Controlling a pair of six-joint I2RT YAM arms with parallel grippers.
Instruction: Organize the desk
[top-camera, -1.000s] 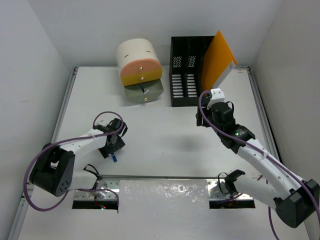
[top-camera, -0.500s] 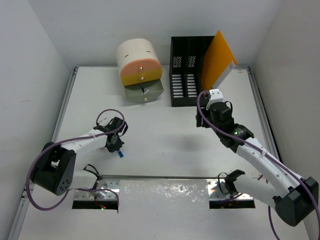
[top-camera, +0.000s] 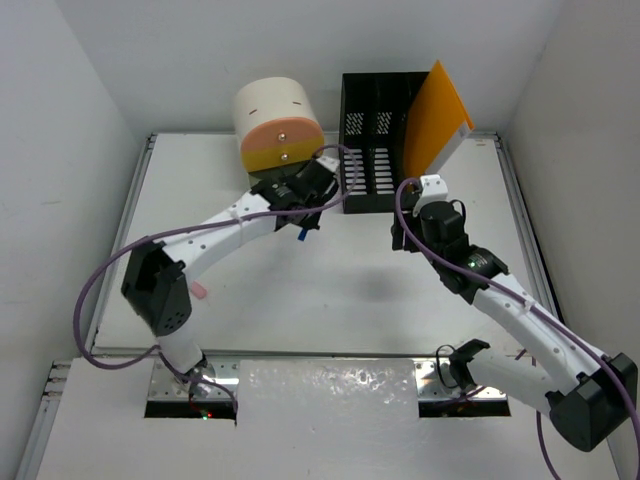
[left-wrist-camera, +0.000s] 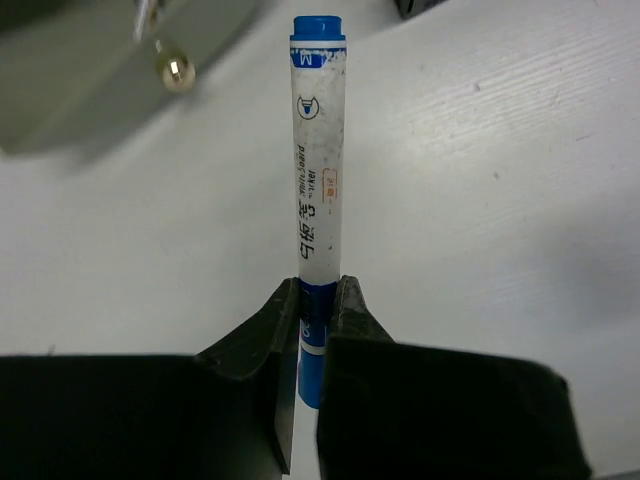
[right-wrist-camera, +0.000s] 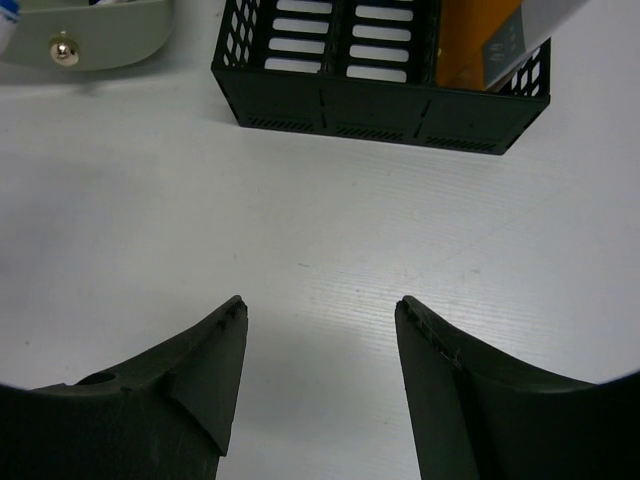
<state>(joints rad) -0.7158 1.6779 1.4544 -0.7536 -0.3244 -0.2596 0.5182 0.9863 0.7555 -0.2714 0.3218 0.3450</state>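
Observation:
My left gripper (left-wrist-camera: 318, 300) is shut on the blue lower end of a blue-and-white marker (left-wrist-camera: 318, 170). The marker sticks out ahead of the fingers, its blue cap near the grey-green drawer front and that drawer's brass knob (left-wrist-camera: 177, 72). From above, the left arm reaches across the white desk (top-camera: 330, 290) to the round cream drawer unit (top-camera: 275, 125), and the marker's blue end (top-camera: 302, 237) shows below the wrist. My right gripper (right-wrist-camera: 320, 310) hangs open over bare desk, nothing between its fingers, facing the black file rack (right-wrist-camera: 380, 100).
The black file rack (top-camera: 375, 150) stands at the back with an orange folder (top-camera: 435, 120) leaning in its right slot. A small pink object (top-camera: 198, 291) lies by the left arm's elbow. A foil strip (top-camera: 328, 385) runs along the near edge.
The left gripper shut on the marker at the front left, then carried it up and right to the open drawer. The right arm barely moved.

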